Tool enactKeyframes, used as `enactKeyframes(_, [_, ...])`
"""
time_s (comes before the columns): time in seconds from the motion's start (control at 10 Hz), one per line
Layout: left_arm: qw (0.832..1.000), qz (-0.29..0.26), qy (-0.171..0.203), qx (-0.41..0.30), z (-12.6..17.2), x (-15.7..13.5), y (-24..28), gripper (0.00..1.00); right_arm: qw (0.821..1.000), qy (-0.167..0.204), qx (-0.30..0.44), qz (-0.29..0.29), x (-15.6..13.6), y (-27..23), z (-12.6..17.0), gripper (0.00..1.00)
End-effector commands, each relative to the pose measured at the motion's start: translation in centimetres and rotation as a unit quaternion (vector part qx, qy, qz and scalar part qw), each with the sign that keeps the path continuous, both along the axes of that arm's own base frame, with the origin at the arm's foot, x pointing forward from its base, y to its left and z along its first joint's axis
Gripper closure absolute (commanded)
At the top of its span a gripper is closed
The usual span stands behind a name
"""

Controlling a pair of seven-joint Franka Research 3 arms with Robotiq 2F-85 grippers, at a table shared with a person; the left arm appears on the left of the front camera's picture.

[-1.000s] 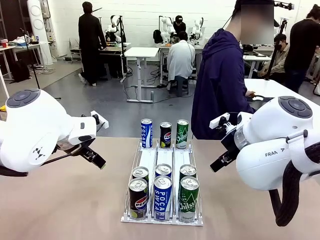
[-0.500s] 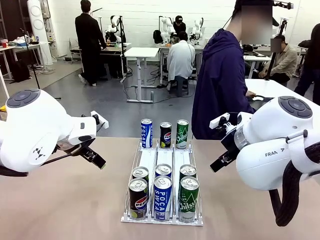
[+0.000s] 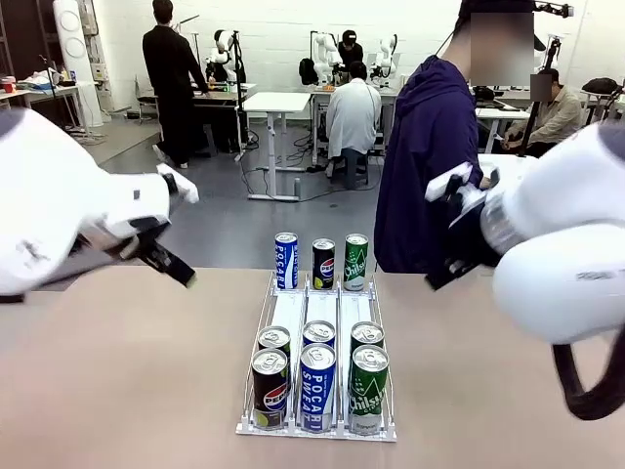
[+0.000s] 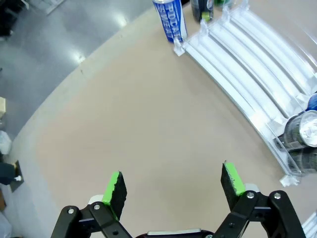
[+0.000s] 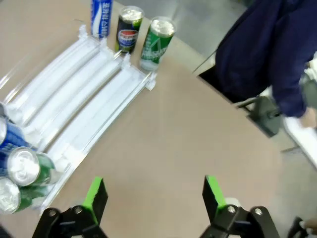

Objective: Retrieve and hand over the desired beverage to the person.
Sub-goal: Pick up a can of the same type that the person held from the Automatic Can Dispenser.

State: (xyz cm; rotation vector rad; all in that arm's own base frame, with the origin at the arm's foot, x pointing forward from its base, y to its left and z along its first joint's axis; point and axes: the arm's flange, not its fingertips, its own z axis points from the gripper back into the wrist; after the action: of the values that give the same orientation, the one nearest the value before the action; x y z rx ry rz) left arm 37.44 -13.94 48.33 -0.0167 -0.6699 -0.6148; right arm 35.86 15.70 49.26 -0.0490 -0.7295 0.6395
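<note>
Currently: retrieval not begun, by judgement, since no can is held. Left gripper [image 4: 173, 181]: fingers apart, nothing between them, over bare table [image 3: 127, 391] at 10 o'clock of the rack [image 3: 289, 311]. Right gripper [image 5: 154, 191]: fingers apart, nothing between them, over the table at 2 o'clock of the rack. Rack: three white lanes running from 12 to 6 o'clock at mid-table. Stock at the 12 o'clock end: far Pocari [image 3: 286, 260], far Pepsi [image 3: 323, 263], far Chilsung [image 3: 355, 261], upright and side by side. Stock at the 6 o'clock end: near Pepsi [image 3: 270, 389], near Pocari [image 3: 317, 387], near Chilsung [image 3: 368, 389], upright, with a second row [image 3: 319, 334] close behind them, labels hidden. Person [image 3: 430, 166]: standing beyond the far edge at 1 o'clock, side-on to the table, with no pointing hand to be seen. Which drink is wanted cannot be told. Next move likely calls for that choice first. One gripper would then come down around the chosen can, lift it straight up clear of its neighbours, and carry it toward 1 o'clock.
</note>
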Motion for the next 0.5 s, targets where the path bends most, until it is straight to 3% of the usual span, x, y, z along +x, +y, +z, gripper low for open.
enactKeyframes(0.0, [1.0, -0.015, -0.014, 0.01, 5.7, -2.0, 1.2, 0.0, 1.0, -0.003, -0.009, -0.016, -3.6, -0.8, 5.1, 0.0])
enactKeyframes(0.2, [0.999, 0.002, -0.038, 0.01, 9.6, -3.8, 1.3, 0.0, 0.999, -0.027, -0.023, -0.028, -5.4, -0.5, 8.7, 0.0])
enactKeyframes(0.3, [0.999, 0.01, -0.049, 0.009, 9.6, -4.5, 1.3, 0.0, 0.999, -0.029, -0.033, -0.032, -5.6, -0.5, 8.6, 0.0])
enactKeyframes(0.4, [0.999, -0.003, -0.033, -0.005, 9.4, -3.7, 1.3, 0.0, 0.999, -0.027, -0.007, -0.014, -5.5, -1.5, 8.6, 0.0])
